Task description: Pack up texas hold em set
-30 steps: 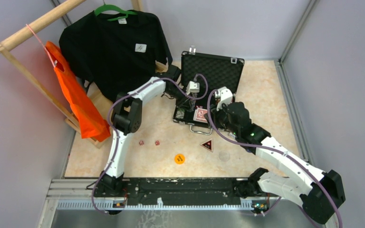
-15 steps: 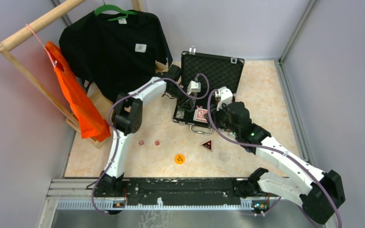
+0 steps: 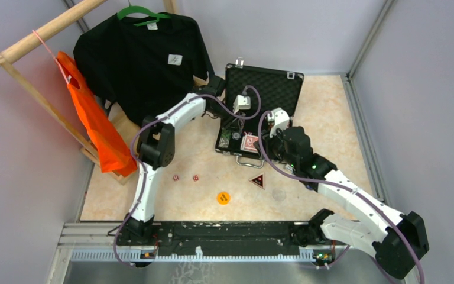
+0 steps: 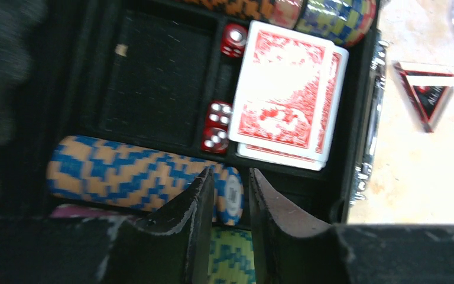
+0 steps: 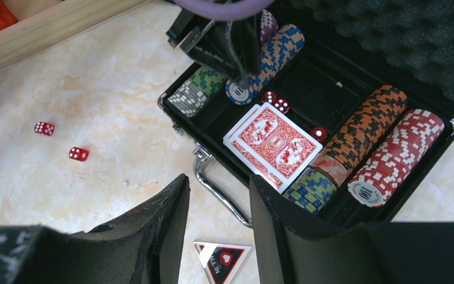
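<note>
The black case (image 3: pixel 289 127) lies open, its foam lid (image 3: pixel 264 89) upright at the back. It holds striped chip rows, red-backed cards (image 4: pixel 284 97) and red dice (image 4: pixel 216 127). My left gripper (image 4: pixel 230 173) hangs inside the case over the end of the blue-and-orange chip row (image 4: pixel 124 177), jaws a narrow gap apart and holding nothing. My right gripper (image 5: pixel 217 180) is open and empty above the case handle (image 5: pixel 219 192) and the triangular token (image 5: pixel 221 261). Two red dice (image 3: pixel 176 177) (image 3: pixel 195 177), an orange round token (image 3: pixel 223 197) and a clear round token (image 3: pixel 279 194) lie on the table.
A black T-shirt (image 3: pixel 145 65) and an orange bag (image 3: pixel 97 127) hang on a wooden rack (image 3: pixel 41 32) at the back left. Grey walls close in the table on the left, back and right.
My left gripper has drawn back and up a little from the case's front part toward the lid. The right arm and the loose pieces have not moved.
</note>
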Controlling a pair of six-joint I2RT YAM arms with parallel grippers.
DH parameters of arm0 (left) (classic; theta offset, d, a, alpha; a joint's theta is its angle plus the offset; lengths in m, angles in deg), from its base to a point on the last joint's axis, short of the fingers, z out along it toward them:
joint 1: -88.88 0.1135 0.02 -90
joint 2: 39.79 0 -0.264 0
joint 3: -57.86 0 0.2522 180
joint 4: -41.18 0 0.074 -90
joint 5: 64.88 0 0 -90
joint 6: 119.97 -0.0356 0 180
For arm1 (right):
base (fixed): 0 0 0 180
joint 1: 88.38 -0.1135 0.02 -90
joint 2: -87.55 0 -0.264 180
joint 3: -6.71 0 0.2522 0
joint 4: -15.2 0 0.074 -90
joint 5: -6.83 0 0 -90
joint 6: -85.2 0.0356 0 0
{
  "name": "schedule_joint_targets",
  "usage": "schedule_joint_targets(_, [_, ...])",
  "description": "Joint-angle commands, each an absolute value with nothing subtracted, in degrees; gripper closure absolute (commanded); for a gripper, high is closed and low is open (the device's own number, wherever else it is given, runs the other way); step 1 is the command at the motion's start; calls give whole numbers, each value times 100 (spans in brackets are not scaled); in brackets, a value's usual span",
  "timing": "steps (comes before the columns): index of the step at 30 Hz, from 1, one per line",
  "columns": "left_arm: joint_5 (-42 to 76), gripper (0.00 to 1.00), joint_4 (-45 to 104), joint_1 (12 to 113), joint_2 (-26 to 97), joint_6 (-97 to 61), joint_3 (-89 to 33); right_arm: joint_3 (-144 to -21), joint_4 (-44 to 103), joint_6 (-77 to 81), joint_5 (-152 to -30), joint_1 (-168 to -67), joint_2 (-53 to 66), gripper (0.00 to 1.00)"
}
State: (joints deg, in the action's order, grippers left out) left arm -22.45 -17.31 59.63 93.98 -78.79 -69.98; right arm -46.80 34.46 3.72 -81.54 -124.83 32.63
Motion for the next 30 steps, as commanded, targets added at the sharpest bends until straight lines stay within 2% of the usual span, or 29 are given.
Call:
schedule_joint_targets(1, [-2026, 65, -976, 5984, 8820, -7746, -7106, -4702, 3140, 328, -8221, -12411, 3221, 57])
schedule_joint_targets(5, [-1785, 65, 23, 6029, 8340, -7357, -6497, -4713, 3175, 342, -8205, -12409, 3208, 57])
schedule_joint_targets(10, [-1196, 65, 2384, 6162, 7355, -6261, -5002, -4722, 3244, 353, -8172, -12406, 3224, 57])
schedule_joint_targets(14, [-176, 65, 2632, 6042, 6699, -5515, -4560, -4813, 3438, 520, -8227, -12408, 3002, 55])
schedule_joint_targets(17, [1276, 66, 2952, 5666, 6053, -5403, -3899, -4970, 3742, 692, -8064, -12406, 2665, 54])
schedule_joint_targets(19, [2891, 67, 3836, 5363, 5631, -5338, -3148, -5192, 4127, 805, -7804, -12388, 2494, 52])
schedule_joint_targets(20, [3330, 67, 4243, 5303, 5408, -5187, -2755, -5241, 4244, 853, -7615, -12377, 2497, 49])
schedule_joint_targets(21, [3575, 63, 4597, 5289, 5181, -4804, -2372, -5230, 4264, 906, -7325, -12368, 2546, 41])
schedule_joint_targets(22, [3836, 49, 5007, 5316, 4965, -4353, -1986, -5174, 4251, 1048, -6960, -12357, 2618, 29])
schedule_joint_targets(23, [4135, 28, 5448, 5356, 4734, -3940, -1533, -5115, 4229, 1147, -6658, -12311, 2685, 19])
schedule_joint_targets(24, [4544, 17, 5805, 5370, 4558, -3563, -1130, -5087, 4250, 1289, -6399, -12247, 2729, 13])
schedule_joint_targets(25, [4842, 11, 5916, 5392, 4370, -3149, -775, -5073, 4289, 1418, -6251, -12159, 2749, 10])
schedule_joint_targets(27, [4825, 3, 5789, 5424, 4000, -2397, -296, -5070, 4379, 1693, -6012, -12001, 2781, 9])
schedule_joint_targets(30, [4346, 0, 5639, 5425, 3500, -1817, 277, -4934, 4258, 2076, -6164, -11692, 2832, 12])
